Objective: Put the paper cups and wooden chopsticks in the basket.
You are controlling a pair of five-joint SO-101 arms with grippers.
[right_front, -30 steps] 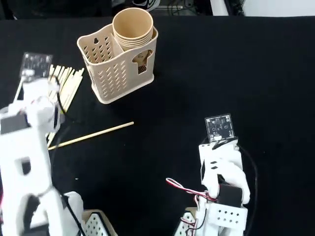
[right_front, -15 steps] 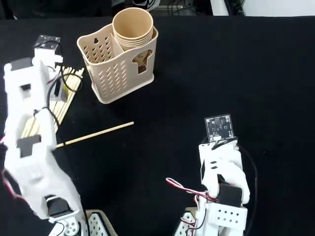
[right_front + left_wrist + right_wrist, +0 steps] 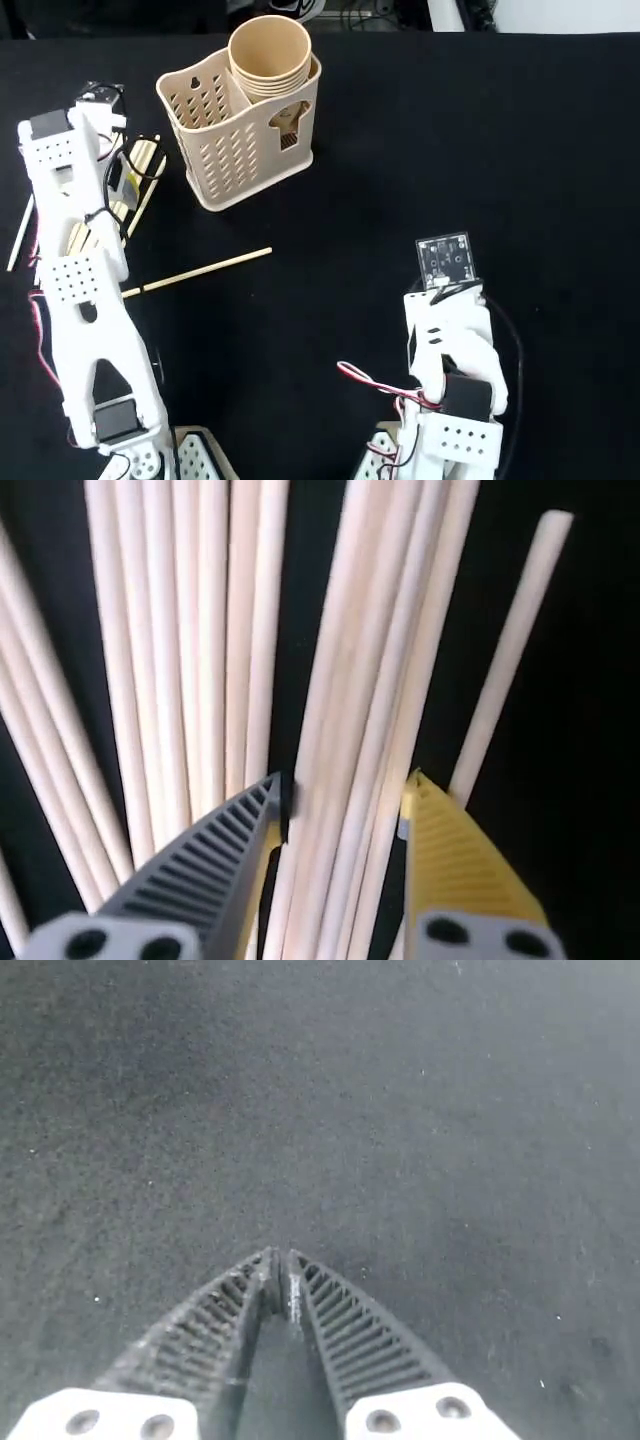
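A beige perforated basket [image 3: 225,140] stands at the back of the black table, with a stack of paper cups [image 3: 270,55] in its far compartment. Wooden chopsticks [image 3: 142,165] lie in a pile left of the basket. One single chopstick [image 3: 200,269] lies apart on the table in front of it. My left gripper [image 3: 343,785] is down on the pile [image 3: 210,630], open, its grey finger [image 3: 235,845] and yellow finger [image 3: 445,855] straddling a few sticks. My right gripper [image 3: 280,1260] is shut on nothing, just above bare cloth.
Another loose chopstick [image 3: 20,235] lies at the far left edge. The right arm [image 3: 450,340] is folded near the front. Black cloth [image 3: 480,140] covers the table, with open room on the right half. The basket's near compartment looks empty.
The left arm has swung from a raised pose near the camera down and forward onto the chopstick pile. One chopstick now lies farther left. The right arm has not moved.
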